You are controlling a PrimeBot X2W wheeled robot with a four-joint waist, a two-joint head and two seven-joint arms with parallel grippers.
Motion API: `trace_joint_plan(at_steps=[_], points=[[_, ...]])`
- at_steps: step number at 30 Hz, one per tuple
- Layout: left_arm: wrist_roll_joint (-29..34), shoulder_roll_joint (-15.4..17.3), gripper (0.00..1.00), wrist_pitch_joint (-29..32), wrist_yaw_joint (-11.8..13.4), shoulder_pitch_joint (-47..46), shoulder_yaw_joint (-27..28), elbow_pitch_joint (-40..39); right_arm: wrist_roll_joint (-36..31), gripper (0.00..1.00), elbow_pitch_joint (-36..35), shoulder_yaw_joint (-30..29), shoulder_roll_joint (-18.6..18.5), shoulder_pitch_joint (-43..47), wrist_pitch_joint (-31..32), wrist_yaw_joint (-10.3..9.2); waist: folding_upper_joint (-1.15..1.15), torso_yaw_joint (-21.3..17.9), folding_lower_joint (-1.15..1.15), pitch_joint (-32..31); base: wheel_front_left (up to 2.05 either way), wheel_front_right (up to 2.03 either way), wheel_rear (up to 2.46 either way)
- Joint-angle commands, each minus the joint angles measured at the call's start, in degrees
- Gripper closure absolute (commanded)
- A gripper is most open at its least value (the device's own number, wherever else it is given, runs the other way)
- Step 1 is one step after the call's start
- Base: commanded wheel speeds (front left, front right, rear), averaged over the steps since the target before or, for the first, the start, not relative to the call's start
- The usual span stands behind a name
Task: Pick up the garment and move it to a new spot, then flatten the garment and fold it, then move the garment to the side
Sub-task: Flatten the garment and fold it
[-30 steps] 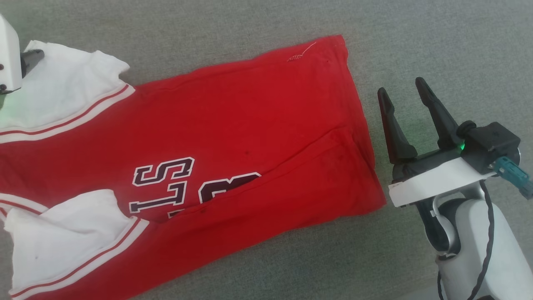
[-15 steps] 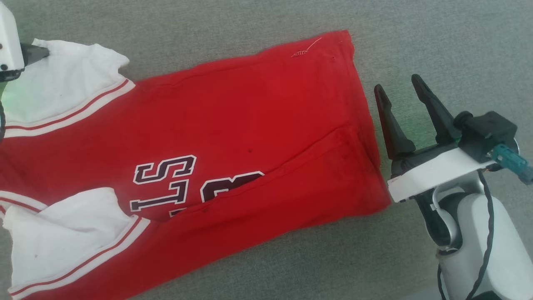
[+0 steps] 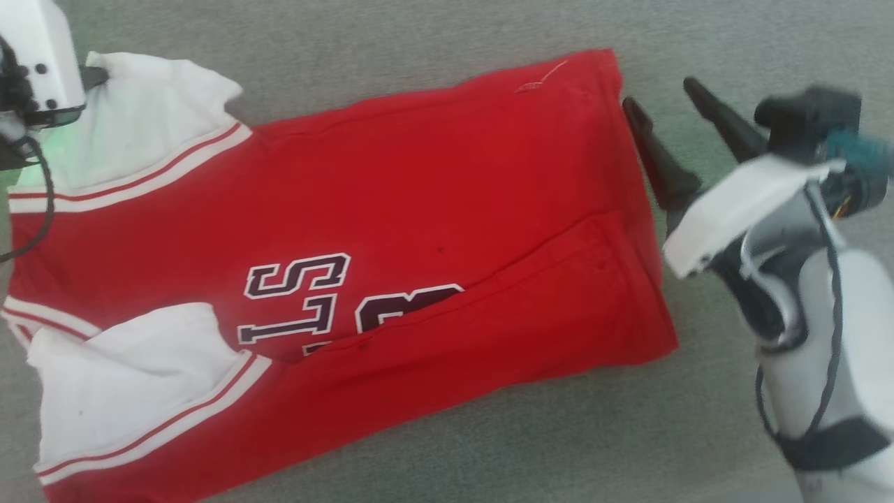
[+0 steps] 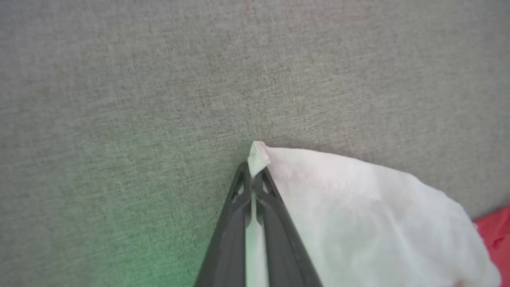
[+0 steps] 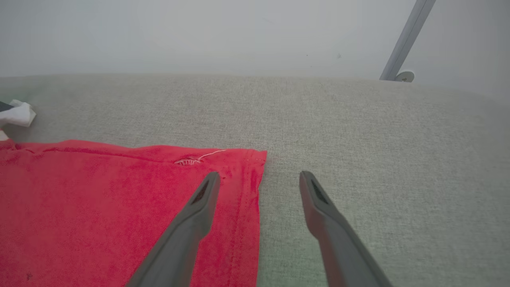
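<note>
Left end effector [image 4: 252, 170] pinching garment [image 3: 447, 209] corner, chest print [image 3: 297, 274] half hidden

The garment [image 3: 433, 209] is red with white, red-striped trim and dark, white-edged lettering, on a grey woven surface [image 3: 419, 28].

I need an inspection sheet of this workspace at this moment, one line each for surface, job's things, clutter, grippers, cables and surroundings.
Surface: grey woven fabric, flat.
Job's things: garment lies spread out, red side up; a folded flap hides part of the chest print; white lining shows at both sleeves.
Clutter: nothing seen.
Grippers: left gripper shut on a white corner of the garment; right gripper open, one finger above the red hem, the other above the surface.
Cables: right-arm cable runs down the forearm; left-arm cable loops by the shoulder trim.
Surroundings: pale wall, metal pole.
</note>
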Motion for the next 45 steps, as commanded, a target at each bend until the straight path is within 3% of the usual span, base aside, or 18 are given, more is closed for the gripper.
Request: trace_joint_plan(at_steps=[1, 17, 18, 19, 23, 28, 35, 41, 45], points=[[0.30, -2.73, 1.00, 0.24, -0.37, 2.49, -1.67, -0.07, 1.38, 0.00, 2.28, 0.07, -0.75, -4.06, 4.54, -0.02, 0.00, 1.39, 0.00, 0.28, 0.00, 0.00, 0.00], [1.90, -6.37, 1.00, -3.09, -3.51, -0.44, -2.58, 1.48, 7.24, 0.00, 21.13, 5.66, -2.92, -18.91, 31.32, 0.00, 0.00, 6.42, 0.00, 1.26, 0.00, 0.00, 0.00], [2.01, -6.67, 1.00, -3.50, -3.85, -0.56, -2.64, 1.81, 7.54, 0.32, 22.05, 5.68, -3.00, -19.28, 32.67, 0.00, 0.00, 6.67, 0.00, 1.16, 0.00, 0.00, 0.00], [2.23, -6.86, 1.00, -3.89, -4.19, -0.71, -2.73, 2.12, 7.13, 1.00, 22.65, 6.13, -3.13, -19.61, 33.88, 0.00, 0.00, 6.93, 0.00, 1.00, 0.00, 0.00, 0.00], [3.17, -7.37, 1.00, -6.17, -5.13, -1.57, -2.93, 3.54, 6.03, 1.00, 22.87, 5.99, -4.26, -20.54, 35.15, -0.01, 0.00, 7.97, 0.00, 0.07, 0.00, 0.00, 0.00], [3.21, -8.09, 1.00, -8.06, -6.32, -2.85, -3.07, 4.66, 4.94, 1.00, 21.09, 4.64, -5.59, -19.89, 31.45, -0.06, 0.00, 9.46, 0.00, -2.38, 0.00, 0.00, 0.00], [2.90, -8.85, 1.00, -5.42, -7.08, -1.62, -4.60, 4.17, 5.93, 1.00, 16.91, 5.11, -8.71, -14.63, 29.73, -0.06, 0.00, 12.21, 0.00, -7.69, 0.00, 0.00, 0.00], [3.24, -8.29, 1.00, -2.57, -5.85, 1.50, -6.41, -0.43, 7.64, 1.00, 11.41, 3.33, -11.74, -7.05, 31.30, -0.05, 0.00, 14.54, 0.00, -12.57, 0.00, 0.00, 0.00], [3.16, -5.92, 1.00, -1.19, -3.40, 5.35, -7.29, -6.96, 8.83, 1.00, 6.46, 1.59, -13.21, -0.94, 33.72, -0.05, 0.00, 15.78, 0.00, -15.38, 0.00, 0.00, 0.00]])
